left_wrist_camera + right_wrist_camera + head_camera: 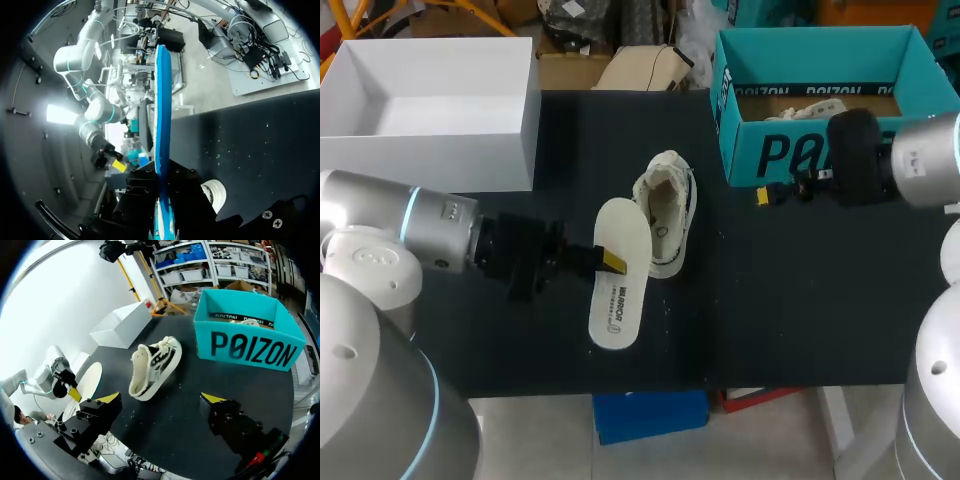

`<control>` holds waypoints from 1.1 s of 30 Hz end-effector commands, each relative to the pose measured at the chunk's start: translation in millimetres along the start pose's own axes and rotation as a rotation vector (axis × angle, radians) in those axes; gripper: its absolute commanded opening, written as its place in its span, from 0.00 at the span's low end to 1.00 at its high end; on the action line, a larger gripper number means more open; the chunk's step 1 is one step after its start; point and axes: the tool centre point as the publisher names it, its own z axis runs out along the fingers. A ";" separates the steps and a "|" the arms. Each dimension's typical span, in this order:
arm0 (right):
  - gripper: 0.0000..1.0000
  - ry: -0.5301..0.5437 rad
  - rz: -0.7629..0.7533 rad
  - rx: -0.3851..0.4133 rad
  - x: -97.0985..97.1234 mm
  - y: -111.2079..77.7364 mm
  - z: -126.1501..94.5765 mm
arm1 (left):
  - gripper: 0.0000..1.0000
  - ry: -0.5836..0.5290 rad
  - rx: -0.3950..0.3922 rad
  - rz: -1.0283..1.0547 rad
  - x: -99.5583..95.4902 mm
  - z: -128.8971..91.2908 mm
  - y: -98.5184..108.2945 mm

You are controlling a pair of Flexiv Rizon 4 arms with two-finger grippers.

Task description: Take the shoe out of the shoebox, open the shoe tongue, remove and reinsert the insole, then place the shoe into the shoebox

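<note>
Shoe (pixel 666 208): out of its box, at mid-table on the black table (pixel 800 300). From the right wrist view it looks tipped onto one side, collar towards the far side. We cannot tell how far the tongue is pulled back.

Insole (pixel 618 278): out of the shoe, just left of it and a little nearer. In the head view its far end overlaps the shoe's left edge. The white top face is towards the head camera. The left wrist view sees it edge-on and shows a blue underside. We cannot tell whether it touches the table.

Left gripper (pixel 608 260): comes in from the left and is clamped on the insole's left edge at about mid-length, with one yellow tip visible on the top face.

Right gripper (pixel 161 399): fingers spread wide with nothing between them. It sits right of the shoe and well apart from it, just in front of the shoebox's near wall.

Shoebox (pixel 800 150): teal, lid off, at the far right of the table. Something pale lies inside; we cannot identify it.

White box (pixel 510 130): at the far left of the table.
</note>
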 end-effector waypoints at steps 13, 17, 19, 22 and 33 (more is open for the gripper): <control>1.00 -0.089 -0.058 -0.204 -10.6 -38.3 -43.0 | 0.00 0.023 0.017 -0.022 10.5 5.9 -0.3; 1.00 -0.049 -0.111 -0.222 -7.1 -40.4 -46.0 | 0.00 0.024 0.021 -0.023 10.9 7.8 -1.6; 1.00 -0.044 -0.122 -0.202 -6.3 -41.1 -46.0 | 0.00 0.026 0.022 -0.026 11.7 8.3 -2.2; 1.00 -0.013 -0.158 -0.176 -3.5 -40.8 -46.7 | 0.00 0.027 0.024 -0.030 13.1 8.1 -2.1; 1.00 -0.013 -0.158 -0.176 -3.5 -40.8 -46.7 | 0.00 0.045 0.042 -0.032 12.5 7.6 -3.4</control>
